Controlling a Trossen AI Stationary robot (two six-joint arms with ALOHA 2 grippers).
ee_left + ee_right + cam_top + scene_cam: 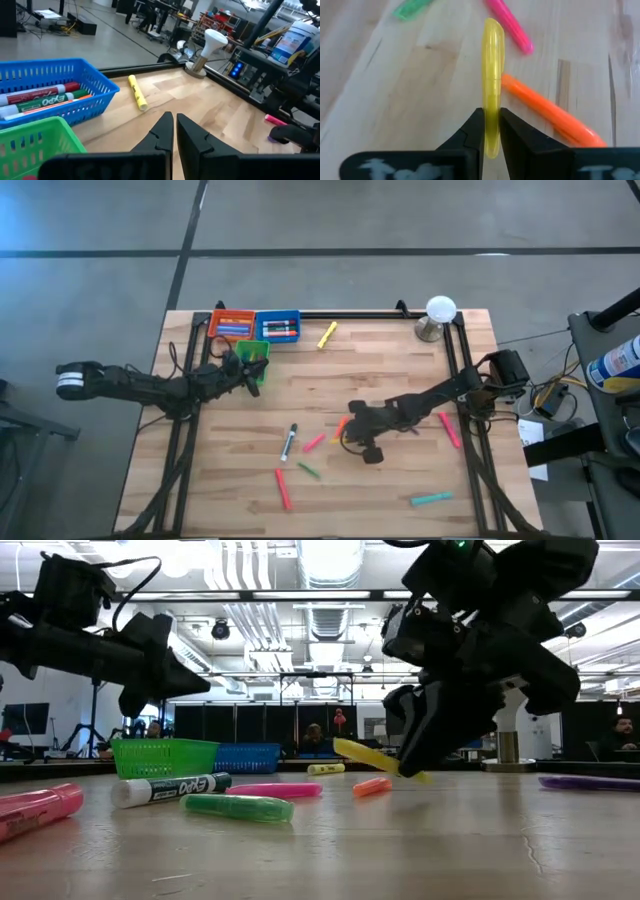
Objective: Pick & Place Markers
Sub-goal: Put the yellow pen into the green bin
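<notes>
The yellow marker [492, 85] is pinched near one end between the right hand's [492, 131] fingers, its long free end sticking out ahead; in the low view it hangs tilted just above the counter [400, 370], apparently lifted for carrying. Below it lie an orange marker [547, 112] and a pink marker [510, 25]. Other markers are scattered across the lower centre of the high view. The bins, orange [231, 325], blue [278, 327] and green [253, 352], sit upper left, some already holding markers. The left hand [173, 131], fingers nearly together and empty, waits beside the green bin.
</notes>
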